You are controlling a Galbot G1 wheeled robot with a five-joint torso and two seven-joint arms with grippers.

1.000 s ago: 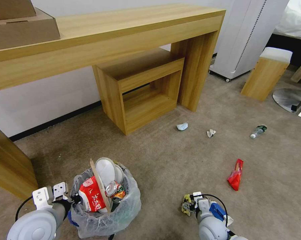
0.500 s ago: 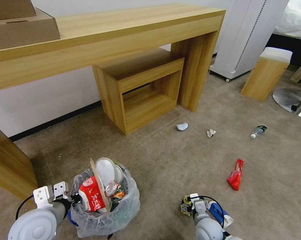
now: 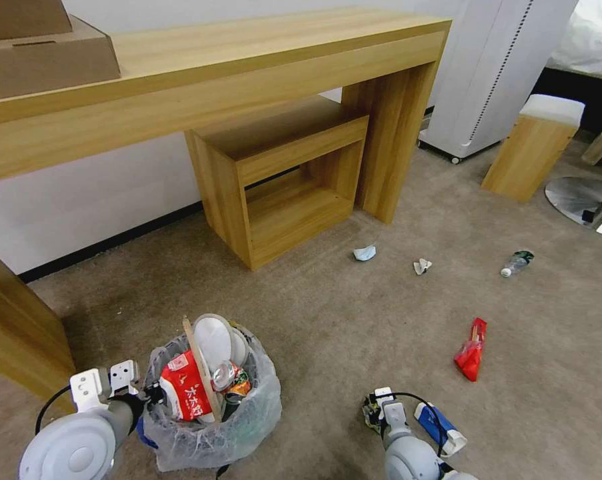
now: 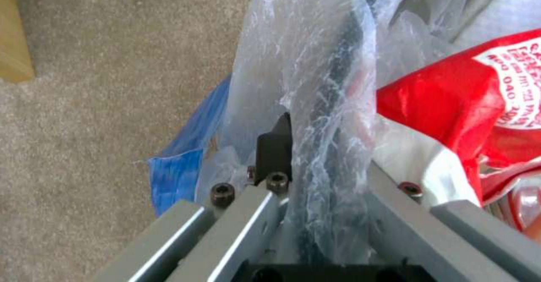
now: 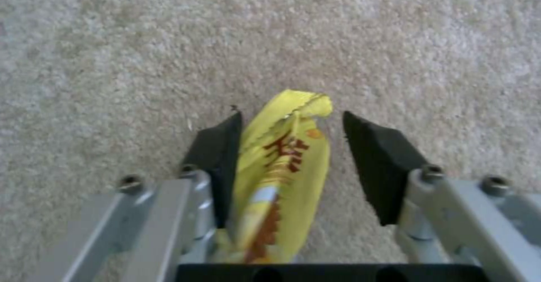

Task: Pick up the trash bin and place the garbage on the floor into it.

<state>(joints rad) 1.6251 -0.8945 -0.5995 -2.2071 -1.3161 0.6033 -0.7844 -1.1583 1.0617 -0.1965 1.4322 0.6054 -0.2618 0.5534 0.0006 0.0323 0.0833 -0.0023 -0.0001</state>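
Note:
The trash bin point(image 3: 211, 417), lined with a crinkled clear bag, stands on the beige floor point(image 3: 334, 320) at the lower left. It holds a red wrapper, white slippers and a wooden stick. My left gripper point(image 3: 146, 398) is shut on its rim point(image 4: 345, 58), bag pinched in. My right gripper point(image 3: 375, 408) hangs low over the carpet, open around a yellow wrapper point(image 5: 285, 163); one pad point(image 5: 217, 146) touches it, the other stands apart. More garbage lies around: a blue wrapper point(image 3: 439, 427), a red wrapper point(image 3: 471, 350), a bottle point(image 3: 517, 262), a white wad point(image 3: 421, 266), and a blue-white wad point(image 3: 364, 253).
A long wooden desk point(image 3: 247, 60) runs along the wall with an open wooden cube point(image 3: 281, 180) under it. Its left leg point(image 3: 14, 327) stands close to the bin. A cushioned wooden stool point(image 3: 537, 147), a white appliance point(image 3: 487, 67) and a metal chair base point(image 3: 581, 197) stand at the right.
My right arm has drawn a little back and left, keeping the gripper over the yellow wrapper. The bin and left gripper have hardly moved.

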